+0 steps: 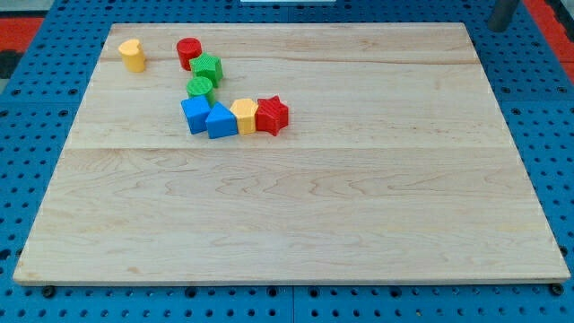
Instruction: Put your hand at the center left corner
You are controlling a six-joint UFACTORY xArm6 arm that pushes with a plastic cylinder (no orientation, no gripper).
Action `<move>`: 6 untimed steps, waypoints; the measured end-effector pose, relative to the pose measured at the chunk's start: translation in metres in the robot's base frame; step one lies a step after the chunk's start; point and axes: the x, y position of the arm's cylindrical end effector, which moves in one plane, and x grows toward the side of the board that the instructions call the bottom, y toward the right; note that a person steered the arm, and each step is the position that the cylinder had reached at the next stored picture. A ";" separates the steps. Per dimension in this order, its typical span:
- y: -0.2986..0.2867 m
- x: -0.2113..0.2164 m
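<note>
My rod shows at the view's top right corner, just past the board's right edge, with my tip (500, 27) far from all the blocks. The blocks sit in the upper left part of the wooden board (296, 215). A yellow heart-like block (132, 55) lies nearest the top left corner. A red cylinder (188, 52), a green star (207, 68) and a green cylinder (199, 87) run downward in a chain. Below them a blue cube (195, 115), a blue triangular block (221, 120), a yellow block (244, 116) and a red star (272, 116) form a touching row.
The board lies on a blue perforated table (27, 135) that shows on all sides. Red patches show at the view's top corners.
</note>
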 end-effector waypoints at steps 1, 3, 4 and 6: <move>-0.028 0.049; -0.148 0.153; -0.216 0.222; -0.393 0.260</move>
